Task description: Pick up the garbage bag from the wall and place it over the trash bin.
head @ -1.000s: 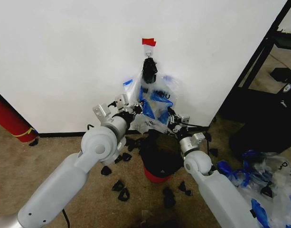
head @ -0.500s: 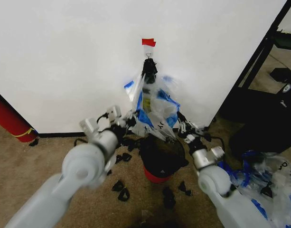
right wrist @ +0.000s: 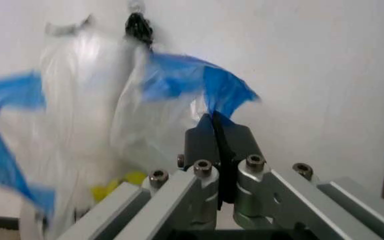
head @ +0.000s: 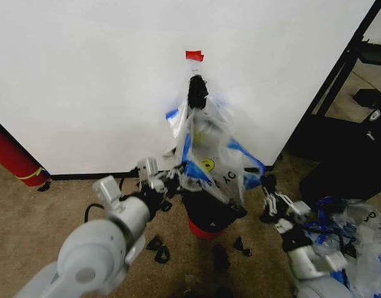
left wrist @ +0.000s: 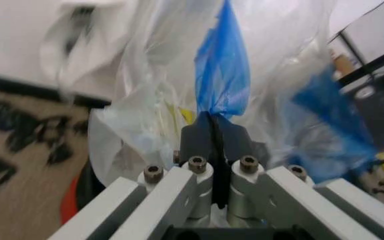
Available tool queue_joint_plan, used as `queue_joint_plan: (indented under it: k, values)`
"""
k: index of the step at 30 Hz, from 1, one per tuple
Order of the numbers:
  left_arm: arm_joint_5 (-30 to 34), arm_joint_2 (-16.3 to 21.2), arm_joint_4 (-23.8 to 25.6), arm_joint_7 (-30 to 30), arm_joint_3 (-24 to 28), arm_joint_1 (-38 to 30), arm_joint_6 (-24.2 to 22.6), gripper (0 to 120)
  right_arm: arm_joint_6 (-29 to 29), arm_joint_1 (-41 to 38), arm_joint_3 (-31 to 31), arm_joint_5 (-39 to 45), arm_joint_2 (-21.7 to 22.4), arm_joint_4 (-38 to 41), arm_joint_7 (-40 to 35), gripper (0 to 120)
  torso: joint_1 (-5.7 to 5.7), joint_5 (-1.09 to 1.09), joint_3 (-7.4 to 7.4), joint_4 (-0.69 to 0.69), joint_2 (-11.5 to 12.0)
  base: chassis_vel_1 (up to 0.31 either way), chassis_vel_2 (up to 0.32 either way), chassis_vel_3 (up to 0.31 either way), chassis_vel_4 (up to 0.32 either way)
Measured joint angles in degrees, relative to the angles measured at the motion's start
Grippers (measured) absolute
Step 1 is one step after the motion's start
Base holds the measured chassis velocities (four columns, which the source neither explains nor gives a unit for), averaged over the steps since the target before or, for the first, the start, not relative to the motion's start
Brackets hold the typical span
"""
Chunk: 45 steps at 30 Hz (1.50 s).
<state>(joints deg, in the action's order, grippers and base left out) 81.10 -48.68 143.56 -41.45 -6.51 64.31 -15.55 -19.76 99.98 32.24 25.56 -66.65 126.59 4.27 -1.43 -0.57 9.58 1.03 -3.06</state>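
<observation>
bag: thin translucent white plastic garbage bag with blue patches and a yellow smiley; top knot looks hooked on the wall, body pulled out and down toward the bin.
bin: small round red trash bin with black rim, on the carpet at the foot of the wall, directly under the bag's lower edge.
wall: plain white wall; red tape piece just above the bag's dark top knot.
left gripper: beside the bin, on the bag's lower left corner; wrist view shows its fingers pressed together on a blue fold of bag.
right gripper: near the bin on the other side, fingers clamped on a blue corner of the bag.
mouth: stretched wide between the two grips, above the bin rim.
done: both corners grasped, bag spread.
left: judging by the frames, unhook from the wall, lower the mouth over the rim, release.
clutter: small black scraps on the carpet around the bin.
</observation>
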Motion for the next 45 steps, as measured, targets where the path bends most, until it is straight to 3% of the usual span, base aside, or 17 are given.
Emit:
queue_joint_plan:
  k: [6,18,27,45]
  values:
    - [-1.39,0.45,0.00,0.36,-0.57,1.79,0.09,0,-0.34,1.55,1.38,1.05,-0.01,3.11,-0.03,0,0.00,0.00,0.00,0.00,0.00,0.000,0.000,0.000,0.000]
    - [2.50,4.18,-0.16,1.29,-7.60,-5.11,1.06,0,7.03,-0.95,-0.38,2.54,0.30,16.81,-5.36,0,-0.01,-0.02,0.01,0.00,0.01,0.000,0.000,0.000,0.000]
    - [5.65,5.73,-0.23,1.32,-10.28,-6.48,1.47,0,8.46,-0.70,0.09,3.93,0.60,17.11,-6.32,0,-0.01,-0.01,0.01,0.01,0.01,0.000,0.000,0.000,0.000]
    - [-0.16,-3.86,-0.31,4.05,-3.36,-2.62,4.40,0,7.99,-3.83,-0.75,4.18,0.85,14.84,-6.65,0,-0.01,0.01,0.01,0.00,0.01,0.000,0.000,0.000,0.000]
